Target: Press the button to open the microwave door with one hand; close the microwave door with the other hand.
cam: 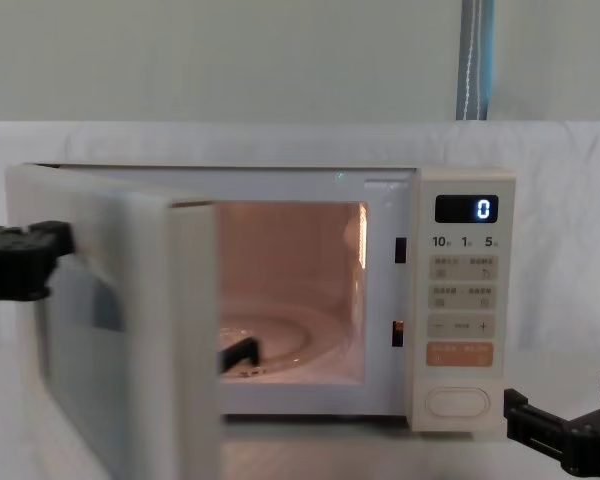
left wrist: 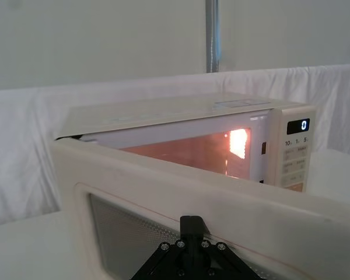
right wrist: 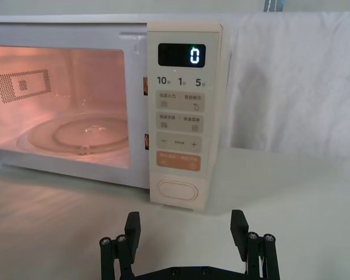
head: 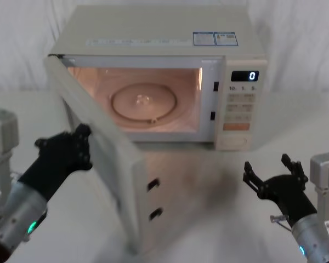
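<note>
The cream microwave (head: 153,33) stands at the back of the table, its cavity lit and its display showing "0". The microwave door (head: 112,159) is swung wide open toward my left side, latch hooks facing right. My left gripper (head: 82,134) is shut, its tip pressed against the door's outer face (left wrist: 163,192) just above the window; the chest view shows the left gripper (cam: 55,240) at the door's left edge. My right gripper (head: 268,167) is open and holds nothing, low over the table a short way in front of the oval button (right wrist: 177,191), apart from it.
A glass turntable (head: 144,102) lies inside the cavity. An orange key (right wrist: 178,161) sits just above the button. White cloth covers the table (head: 208,219) and the backdrop. A metal pole (cam: 475,60) rises behind the microwave.
</note>
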